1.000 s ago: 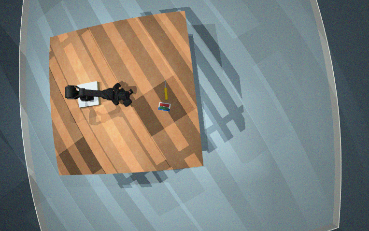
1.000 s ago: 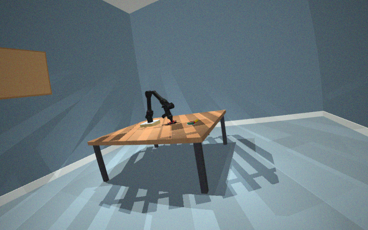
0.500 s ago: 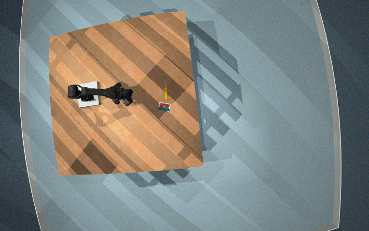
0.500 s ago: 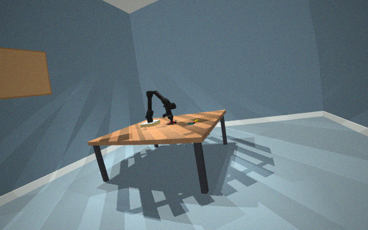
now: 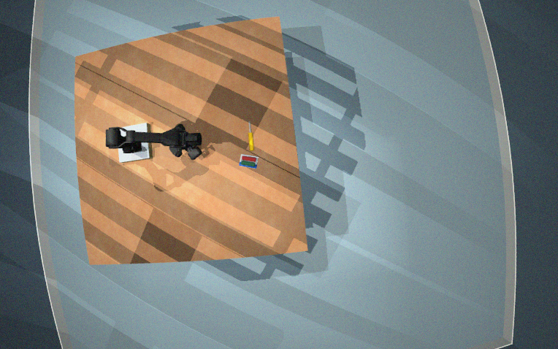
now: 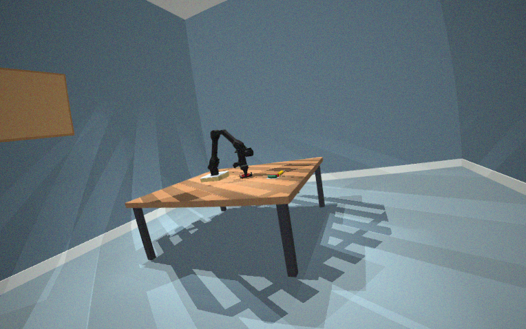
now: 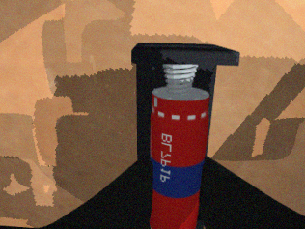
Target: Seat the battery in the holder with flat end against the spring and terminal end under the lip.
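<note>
A red battery (image 7: pixel 178 139) (image 6: pixel 246 175) with a blue band is between my fingers. My gripper (image 7: pixel 175 164) (image 6: pixel 245 174) is shut on it. The black holder (image 7: pixel 185 53) lies below, its end wall across the top of the wrist view and its side parts showing along the battery. A pale coil spring (image 7: pixel 180 73) shows between that wall and the battery's grey end. Whether spring and battery touch is hard to tell. The battery's other end and the opposite end of the holder are out of the wrist view. In the top view the arm hides both.
A small blue and white tray (image 5: pixel 255 166) with a red block (image 5: pixel 248 158) and a green block (image 5: pixel 247 163) (image 6: pixel 272 176) lies beyond the gripper. A yellow screwdriver (image 5: pixel 250 140) (image 6: pixel 281 173) lies beside it. The arm's white base plate (image 5: pixel 142 154) is behind the gripper.
</note>
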{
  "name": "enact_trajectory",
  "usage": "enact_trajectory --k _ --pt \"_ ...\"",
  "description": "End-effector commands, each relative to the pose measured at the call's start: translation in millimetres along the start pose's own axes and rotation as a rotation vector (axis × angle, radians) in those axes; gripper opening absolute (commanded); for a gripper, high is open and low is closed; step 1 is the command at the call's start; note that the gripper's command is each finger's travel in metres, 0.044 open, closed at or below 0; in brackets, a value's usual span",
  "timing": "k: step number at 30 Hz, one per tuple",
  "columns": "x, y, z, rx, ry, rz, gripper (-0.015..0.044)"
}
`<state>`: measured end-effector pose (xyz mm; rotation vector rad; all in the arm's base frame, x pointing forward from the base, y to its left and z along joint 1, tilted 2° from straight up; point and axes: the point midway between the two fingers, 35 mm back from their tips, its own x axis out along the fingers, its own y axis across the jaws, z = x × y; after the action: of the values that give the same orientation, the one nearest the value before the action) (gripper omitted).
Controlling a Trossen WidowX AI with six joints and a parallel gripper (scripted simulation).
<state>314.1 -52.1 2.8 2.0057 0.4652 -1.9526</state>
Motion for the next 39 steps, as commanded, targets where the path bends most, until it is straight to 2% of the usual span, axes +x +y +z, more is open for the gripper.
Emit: enact_trajectory --k 1,24,28,39 --pt "0 1 -1 0.003 -0.012 0.003 0.0064" --pt "0 1 -11 0.003 -0.010 -0.002 0.0064" --pt "0 1 -11 0.003 -0.010 -0.002 0.0166" --pt "-14 0 -11 0.002 -0.014 -0.003 0.0166"
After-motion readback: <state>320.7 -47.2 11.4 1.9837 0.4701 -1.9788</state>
